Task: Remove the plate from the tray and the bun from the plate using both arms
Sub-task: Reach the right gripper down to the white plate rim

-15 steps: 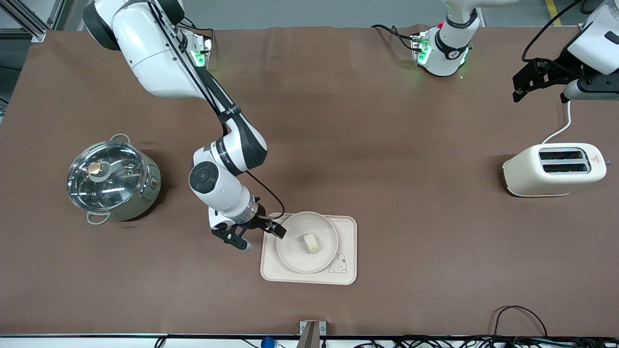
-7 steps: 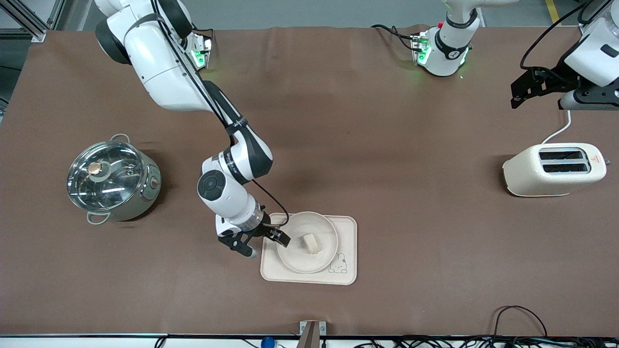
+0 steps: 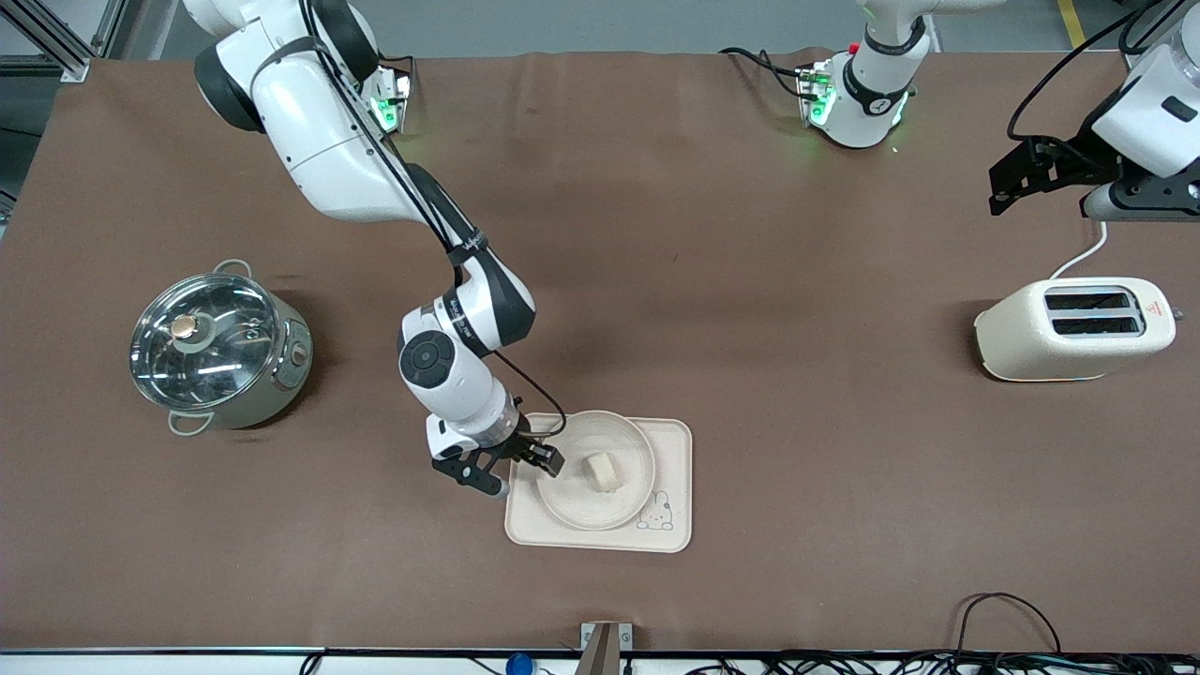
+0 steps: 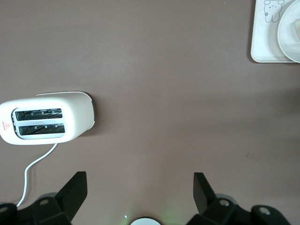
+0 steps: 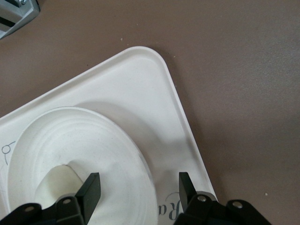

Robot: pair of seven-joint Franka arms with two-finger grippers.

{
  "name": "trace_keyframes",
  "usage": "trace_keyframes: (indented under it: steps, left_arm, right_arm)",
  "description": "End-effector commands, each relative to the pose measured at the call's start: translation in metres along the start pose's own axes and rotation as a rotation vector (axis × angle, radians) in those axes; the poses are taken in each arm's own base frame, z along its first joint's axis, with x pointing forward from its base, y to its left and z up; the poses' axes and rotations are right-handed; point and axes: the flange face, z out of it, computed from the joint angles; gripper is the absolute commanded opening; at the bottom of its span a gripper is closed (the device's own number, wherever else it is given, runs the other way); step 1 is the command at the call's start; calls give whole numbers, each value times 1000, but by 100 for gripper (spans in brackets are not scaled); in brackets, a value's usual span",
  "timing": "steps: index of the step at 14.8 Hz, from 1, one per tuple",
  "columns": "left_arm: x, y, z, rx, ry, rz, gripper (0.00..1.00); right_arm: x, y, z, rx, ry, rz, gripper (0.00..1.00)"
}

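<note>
The cream tray (image 3: 670, 441) with the rabbit drawing lies near the front camera, mid-table. The round plate (image 3: 572, 502) sits on it, with the small pale bun (image 3: 602, 472) in it. My right gripper (image 3: 516, 471) is open and low over the plate's rim at the right arm's end of the tray. In the right wrist view the gripper (image 5: 138, 187) straddles the plate's rim (image 5: 140, 159), one finger over the plate's inside by the bun (image 5: 56, 183), the other over the tray (image 5: 154, 93). My left gripper (image 3: 1003, 178) is open and empty, waiting in the air at the left arm's end.
A steel pot with a glass lid (image 3: 217, 349) stands toward the right arm's end. A cream toaster (image 3: 1073, 328) with a white cord stands toward the left arm's end; it also shows in the left wrist view (image 4: 47, 117), with the tray's corner (image 4: 265, 42).
My right gripper has moved toward the tray and now straddles the plate's rim. The left gripper has shifted only slightly. Plate, bun and tray have not moved.
</note>
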Motion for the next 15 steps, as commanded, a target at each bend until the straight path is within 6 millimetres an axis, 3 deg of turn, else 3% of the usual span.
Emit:
trace_keyframes:
  steps: [1,7,15]
  left_arm:
    - [1,-2,-6,-3,0,17,100]
    - [6,-7,1,-11,-14,6,100]
    - [6,-7,-6,-15,1,5,100]
  right_arm:
    - [-2,-2,9,-10,34,-37,66]
    - [-10,0,21,-43,69,-117,51]
    - [-14,-2,25,-36,72,-124,29]
